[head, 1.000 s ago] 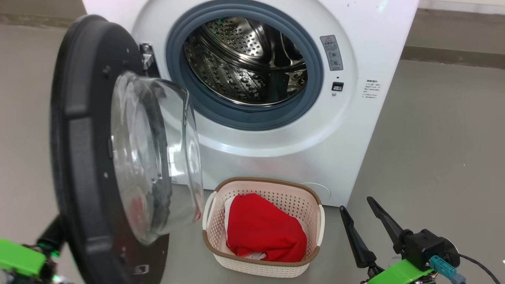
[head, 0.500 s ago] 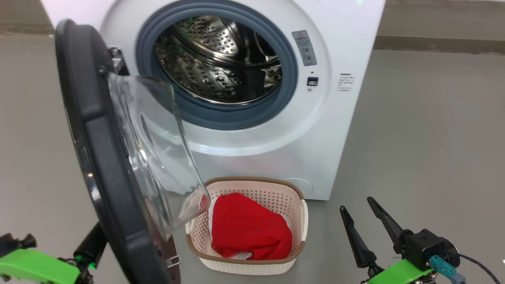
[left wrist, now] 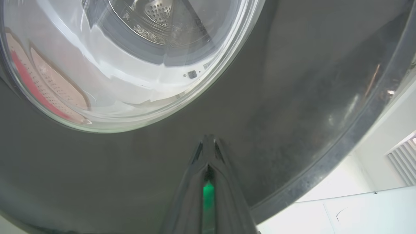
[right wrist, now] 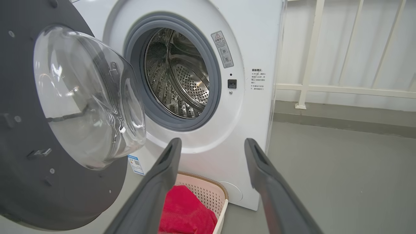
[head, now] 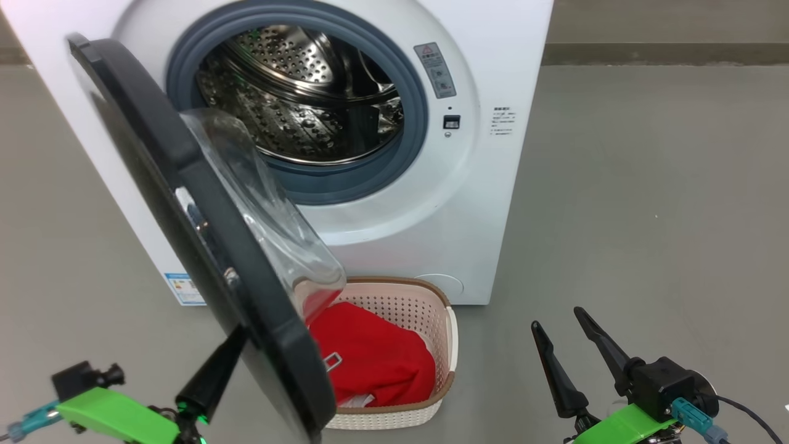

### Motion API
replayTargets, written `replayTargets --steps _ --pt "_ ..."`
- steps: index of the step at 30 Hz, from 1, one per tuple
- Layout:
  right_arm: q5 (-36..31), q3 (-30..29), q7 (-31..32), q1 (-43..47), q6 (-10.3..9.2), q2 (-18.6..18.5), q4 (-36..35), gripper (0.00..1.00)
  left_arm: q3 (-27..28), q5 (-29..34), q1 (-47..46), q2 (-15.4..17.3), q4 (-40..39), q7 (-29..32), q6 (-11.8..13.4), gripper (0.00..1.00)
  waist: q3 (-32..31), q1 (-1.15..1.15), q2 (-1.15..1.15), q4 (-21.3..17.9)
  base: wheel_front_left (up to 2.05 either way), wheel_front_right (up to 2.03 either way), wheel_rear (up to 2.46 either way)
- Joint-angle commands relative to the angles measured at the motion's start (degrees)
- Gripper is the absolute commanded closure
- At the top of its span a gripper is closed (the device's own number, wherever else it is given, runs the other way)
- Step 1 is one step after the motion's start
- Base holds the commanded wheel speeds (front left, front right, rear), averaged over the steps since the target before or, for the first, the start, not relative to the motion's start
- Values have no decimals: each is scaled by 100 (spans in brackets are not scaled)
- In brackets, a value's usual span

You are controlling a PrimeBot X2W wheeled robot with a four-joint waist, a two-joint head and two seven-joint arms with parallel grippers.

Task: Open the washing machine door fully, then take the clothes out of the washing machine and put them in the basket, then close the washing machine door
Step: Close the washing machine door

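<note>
surface: smooth grey floor (head: 647,203), slightly glossy | item 1: white washing machine (head: 493,185) standing upright on it, base flat to the floor | item 2: cream perforated basket (head: 419,308) with brown rim on the floor, just in front of the machine's lower front panel

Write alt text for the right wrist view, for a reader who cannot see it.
A white front-loading washing machine stands with its round door swung open to the left, the perforated steel drum showing no laundry. Below the opening, red clothes lie in a cream basket on the grey floor, seen between the two spread dark fingers of the right gripper.
</note>
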Motion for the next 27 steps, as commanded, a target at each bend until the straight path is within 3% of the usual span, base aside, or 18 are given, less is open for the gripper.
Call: replayTargets --steps 1,14,17,18,19,25,27 --pt "12 143 -37 -257 39 -5 -112 0 85 -86 -83 36 -108 -20 -100 100 1 0 0 -47 0 0 0" --pt "56 158 -37 -244 39 -5 -80 0 88 92 51 78 66 -368 -282 100 -49 0 0 -122 0 0 0" --pt "59 163 -37 -226 39 -5 -87 0 253 254 70 105 97 -683 -468 53 -70 0 0 -106 0 0 0" --pt "61 166 -37 -220 39 -5 -88 0 295 351 86 126 95 -804 -540 18 -78 0 0 -99 0 0 0" --pt "62 168 -37 -216 39 -5 -87 0 329 464 106 142 88 -938 -611 0 -84 0 0 -92 0 0 0" --pt "76 189 -37 -206 39 -5 -86 0 394 1499 238 267 200 -1986 -842 0 -105 0 0 -45 0 0 0" --pt "81 198 -37 -203 39 -5 -81 0 286 2143 294 411 255 -2434 -878 0 -107 0 0 -31 0 0 0"
